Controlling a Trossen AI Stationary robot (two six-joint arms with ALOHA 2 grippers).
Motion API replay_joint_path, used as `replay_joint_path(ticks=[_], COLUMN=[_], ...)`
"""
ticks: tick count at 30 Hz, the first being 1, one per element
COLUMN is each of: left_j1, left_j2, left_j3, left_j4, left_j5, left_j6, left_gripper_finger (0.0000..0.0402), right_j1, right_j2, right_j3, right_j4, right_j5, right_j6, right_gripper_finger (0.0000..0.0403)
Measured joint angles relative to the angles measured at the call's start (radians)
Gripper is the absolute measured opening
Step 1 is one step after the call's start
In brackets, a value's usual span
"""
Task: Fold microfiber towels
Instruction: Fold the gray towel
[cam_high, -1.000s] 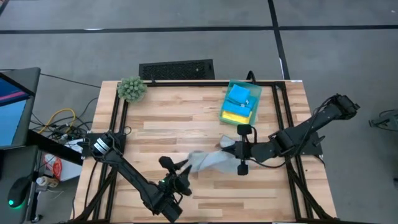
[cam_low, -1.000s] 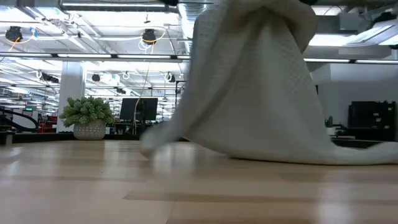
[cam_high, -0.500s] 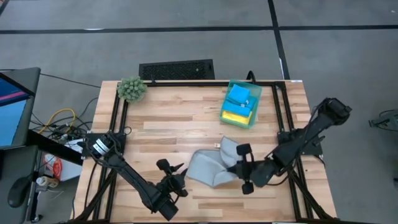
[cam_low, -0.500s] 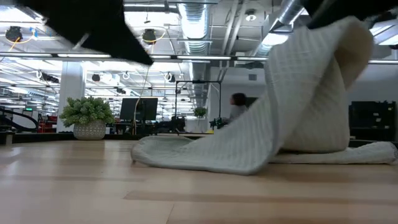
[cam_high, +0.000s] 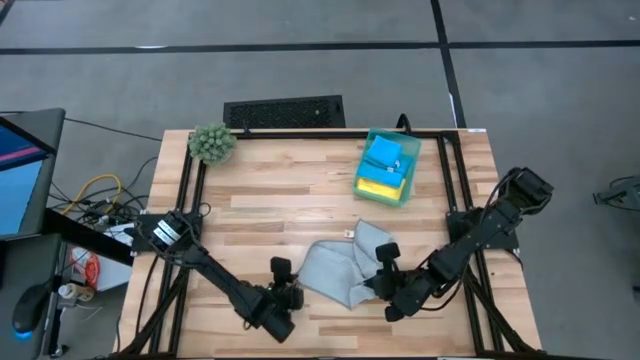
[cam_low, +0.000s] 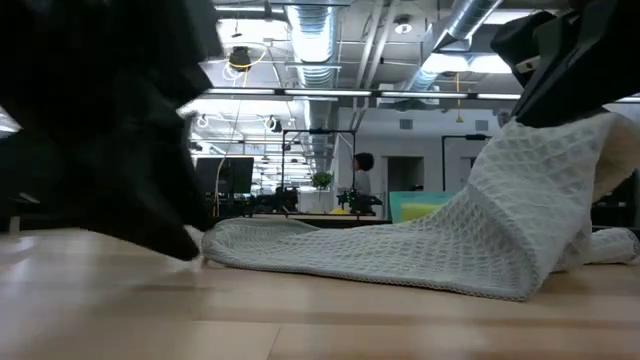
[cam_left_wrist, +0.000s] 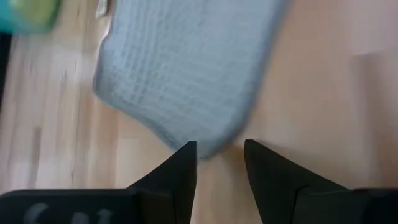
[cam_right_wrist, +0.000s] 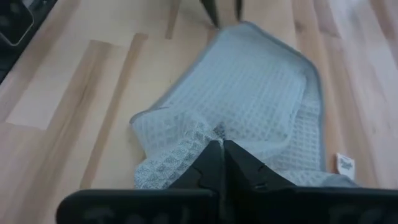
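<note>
The pale grey towel (cam_high: 338, 270) lies crumpled on the wooden table near its front edge. My right gripper (cam_high: 374, 284) is shut on the towel's right side and shows dark at the top right of the low view (cam_low: 560, 60). My left gripper (cam_left_wrist: 219, 154) is open and low over the table at the towel's left end (cam_high: 292, 288). A rounded corner of the towel (cam_left_wrist: 208, 140) lies just ahead of its fingertips; I cannot tell whether they touch. Blue and yellow towels (cam_high: 385, 165) lie in the green bin. My right gripper pinches a bunched fold of the grey towel (cam_right_wrist: 214, 134) between its two shut fingers, at the towel's right side. The fingers slant down from the table's right. The held part (cam_low: 560, 150) is raised off the table; the rest of the towel (cam_low: 330, 245) lies slack on the wood.
A translucent green bin (cam_high: 400, 195) stands at the back right. A fuzzy green plant (cam_high: 212, 143) sits at the back left corner. Black frame rails run along the table's left and right edges (cam_high: 470, 200). Bare wood shows across the table's middle and left.
My right gripper has gone down and toward the table's near edge, still holding the towel. The towel, hanging lifted a second ago, has come down; its left part now lies spread on the table and only the right part stays raised. My left gripper has gone toward the near edge and lower.
</note>
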Motion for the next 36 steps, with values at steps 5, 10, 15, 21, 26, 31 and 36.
replay_joint_path(ticks=[5, 10, 15, 21, 26, 31, 36], left_j1=[0.035, 0.065, 0.086, 0.113, 0.120, 0.095, 0.046], left_j2=[-0.002, -0.011, -0.015, -0.018, -0.018, -0.011, -0.012], left_j3=[-0.004, -0.022, -0.075, -0.094, -0.068, 0.047, 0.250], left_j4=[0.005, -0.005, 0.200, 0.297, 0.266, 0.046, -0.378], left_j5=[-0.050, -0.035, 0.046, 0.100, 0.147, 0.127, -0.034], left_j6=[-0.077, -0.158, -0.037, 0.023, 0.002, -0.048, -0.123], left_gripper_finger=[0.0128, 0.0130, 0.0131, 0.0090, 0.0010, 0.0002, 0.0001], right_j1=[0.007, 0.013, 0.013, 0.013, 0.019, 0.019, 0.014], right_j2=[0.006, 0.006, 0.006, 0.006, -0.025, -0.084, -0.167], right_j3=[0.000, 0.000, 0.000, 0.000, 0.000, 0.001, 0.001], right_j4=[-0.004, -0.002, 0.002, 0.002, 0.009, 0.009, 0.080], right_j5=[-0.007, -0.038, -0.045, -0.045, -0.046, -0.046, -0.040], right_j6=[0.030, 0.034, 0.035, 0.071, 0.077, 0.074, -0.050], right_gripper_finger=[0.0037, 0.0035, 0.0032, 0.0032, 0.0026, 0.0030, 0.0024])
